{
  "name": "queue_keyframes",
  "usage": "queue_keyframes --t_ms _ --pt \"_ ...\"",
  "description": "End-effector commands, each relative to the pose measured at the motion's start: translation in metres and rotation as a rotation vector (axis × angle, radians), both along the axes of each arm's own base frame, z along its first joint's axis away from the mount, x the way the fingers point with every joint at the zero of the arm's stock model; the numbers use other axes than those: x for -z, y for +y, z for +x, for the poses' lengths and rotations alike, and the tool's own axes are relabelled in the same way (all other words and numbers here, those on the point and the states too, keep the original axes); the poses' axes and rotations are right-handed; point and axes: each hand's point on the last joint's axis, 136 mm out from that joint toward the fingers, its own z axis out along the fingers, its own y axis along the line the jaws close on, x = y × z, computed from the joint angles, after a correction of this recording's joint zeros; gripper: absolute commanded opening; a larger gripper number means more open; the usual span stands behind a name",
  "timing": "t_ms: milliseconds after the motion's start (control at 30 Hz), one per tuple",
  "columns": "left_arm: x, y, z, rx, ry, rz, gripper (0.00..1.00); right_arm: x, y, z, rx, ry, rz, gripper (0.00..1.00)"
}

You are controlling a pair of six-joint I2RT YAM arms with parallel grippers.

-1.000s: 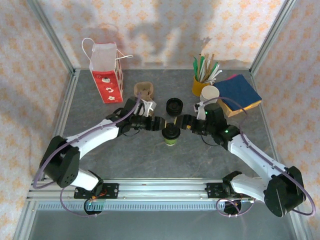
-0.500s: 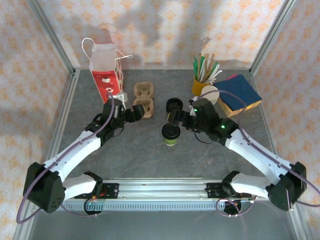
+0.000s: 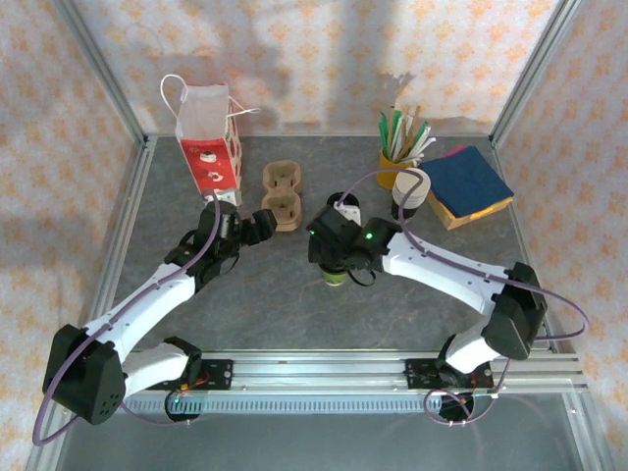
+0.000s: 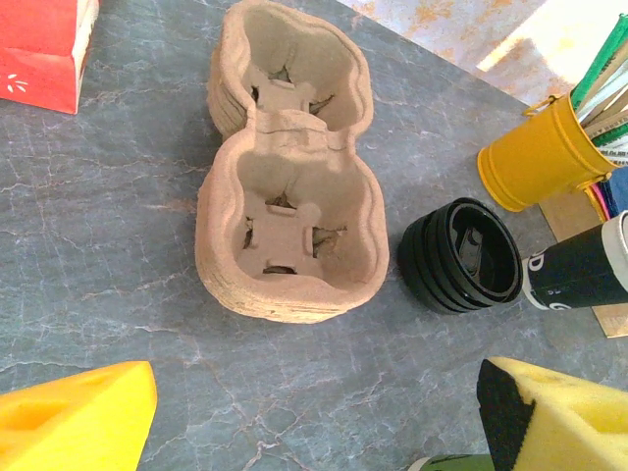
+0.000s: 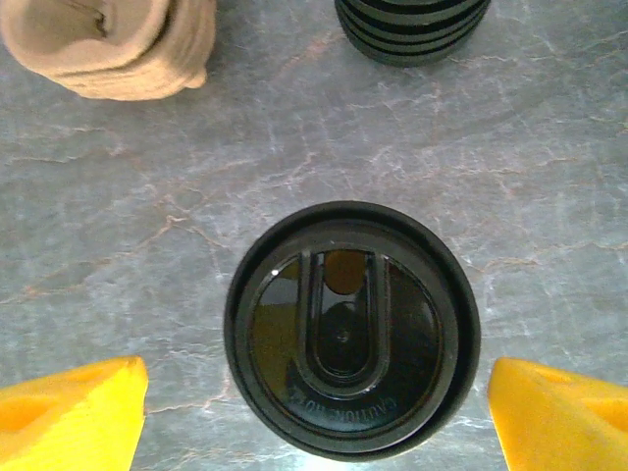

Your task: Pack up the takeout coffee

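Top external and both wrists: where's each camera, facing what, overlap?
Top external: above and behind the bases, looking down; both arms show.
Left wrist: angled down at the pulp carrier; left gripper open below it.
Right wrist: straight down on the lidded cup; right gripper open astride it.
Shared: both wrist views catch the carrier and black lid stack.

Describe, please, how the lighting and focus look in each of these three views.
Top external: sharp and evenly lit, with soft blotchy shadows on the back wall. Left wrist: the pulp carrier is crisp, the back wall at top right washed out. Right wrist: the black lid is sharp with a faint sheen, the yellow fingertips at the corners soft.
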Motion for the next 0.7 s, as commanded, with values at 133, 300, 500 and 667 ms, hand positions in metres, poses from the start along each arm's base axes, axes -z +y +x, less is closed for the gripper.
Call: queue_keyframes --t_ms 133,300,500,667 --pt "-0.007 0.009 0.004 -0.036 -0.037 0.003 0.87 0.008 -0.012 0.002 0.037 0.001 -0.098 0.84" --pt "-0.005 0.008 0.005 -0.018 -0.037 0.024 0.87 0.016 -0.008 0.002 0.027 0.017 -0.104 0.83" --pt "-0.003 0.007 0.006 -0.011 -0.027 0.026 0.87 0.027 -0.002 0.000 0.009 0.053 -0.111 0.83" --pt "-0.001 0.004 0.005 0.004 -0.018 0.024 0.87 0.029 0.000 0.002 0.006 0.056 -0.122 0.83"
